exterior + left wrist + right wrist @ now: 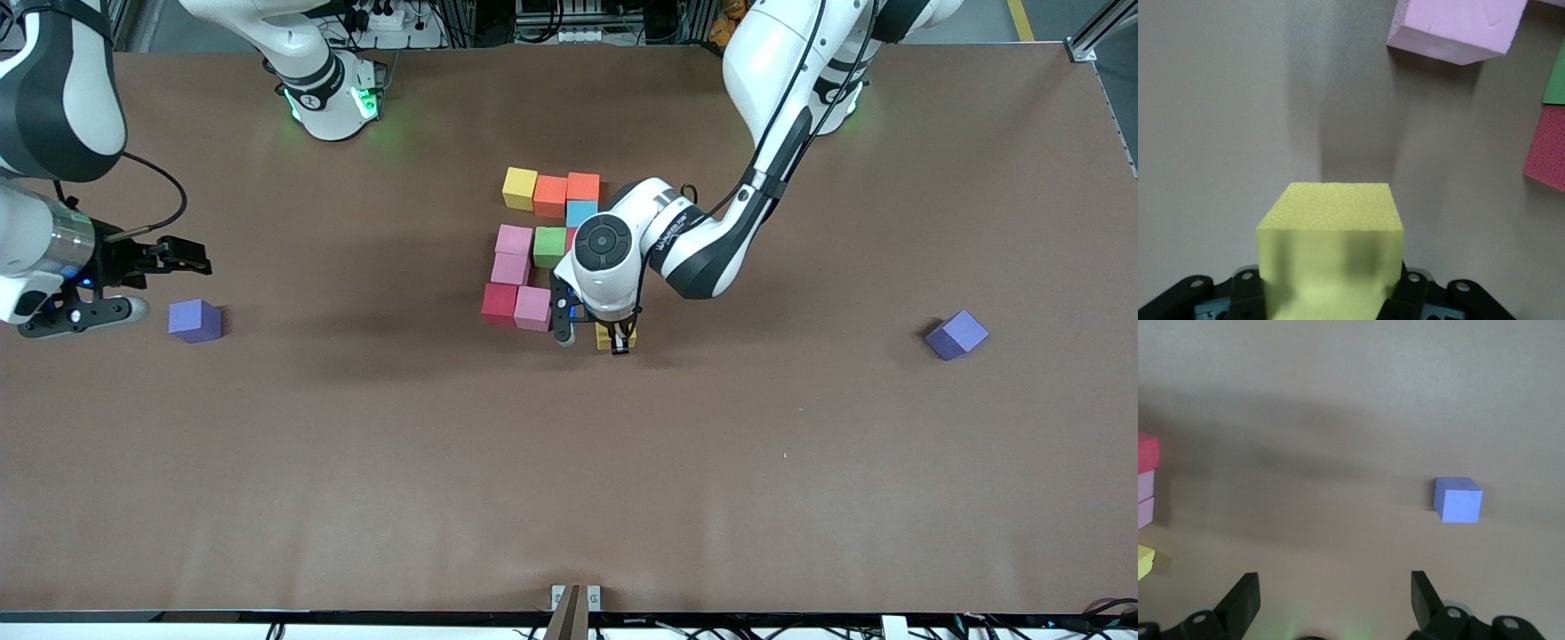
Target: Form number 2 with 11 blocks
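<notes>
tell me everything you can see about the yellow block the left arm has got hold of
The yellow block is a small matte cube with a finely pebbled, foam-like surface and crisp edges. It sits upright between the fingers of the left hand, which is shut on its sides. It is at the row of the number 2 nearest the front camera, beside the pink block, with a gap between them. It is held clear of the table.

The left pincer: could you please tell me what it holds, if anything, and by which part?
The left pincer grips a yellow block by two facing sides, its top showing. The right pincer holds nothing.
</notes>
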{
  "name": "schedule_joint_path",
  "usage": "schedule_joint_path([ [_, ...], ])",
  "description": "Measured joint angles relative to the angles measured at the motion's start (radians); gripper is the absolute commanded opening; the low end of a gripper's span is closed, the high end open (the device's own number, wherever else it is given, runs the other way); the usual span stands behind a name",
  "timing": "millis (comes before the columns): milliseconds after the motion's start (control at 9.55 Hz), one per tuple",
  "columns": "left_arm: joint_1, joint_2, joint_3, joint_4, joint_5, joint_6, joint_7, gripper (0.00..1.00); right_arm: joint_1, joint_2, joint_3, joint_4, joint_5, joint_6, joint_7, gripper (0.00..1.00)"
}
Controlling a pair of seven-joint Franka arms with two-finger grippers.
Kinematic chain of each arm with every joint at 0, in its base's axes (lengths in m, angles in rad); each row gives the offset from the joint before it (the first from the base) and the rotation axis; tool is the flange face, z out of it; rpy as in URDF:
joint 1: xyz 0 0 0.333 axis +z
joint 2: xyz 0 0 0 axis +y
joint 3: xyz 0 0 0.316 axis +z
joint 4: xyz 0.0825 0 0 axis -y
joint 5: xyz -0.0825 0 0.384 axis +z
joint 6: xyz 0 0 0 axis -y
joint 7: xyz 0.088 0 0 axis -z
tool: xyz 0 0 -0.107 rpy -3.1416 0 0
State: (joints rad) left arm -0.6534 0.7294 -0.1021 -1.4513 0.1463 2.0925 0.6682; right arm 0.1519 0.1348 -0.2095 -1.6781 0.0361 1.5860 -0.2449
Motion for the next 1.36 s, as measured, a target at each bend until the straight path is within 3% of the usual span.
schedule_joint_path([
  [1362,-0.108,0.085,-0.001,0.001,0.000,0.104,-0.023,0.00,-0.006,0.007,0.017,0.000,-0.017,0.001,0.078,1.00],
])
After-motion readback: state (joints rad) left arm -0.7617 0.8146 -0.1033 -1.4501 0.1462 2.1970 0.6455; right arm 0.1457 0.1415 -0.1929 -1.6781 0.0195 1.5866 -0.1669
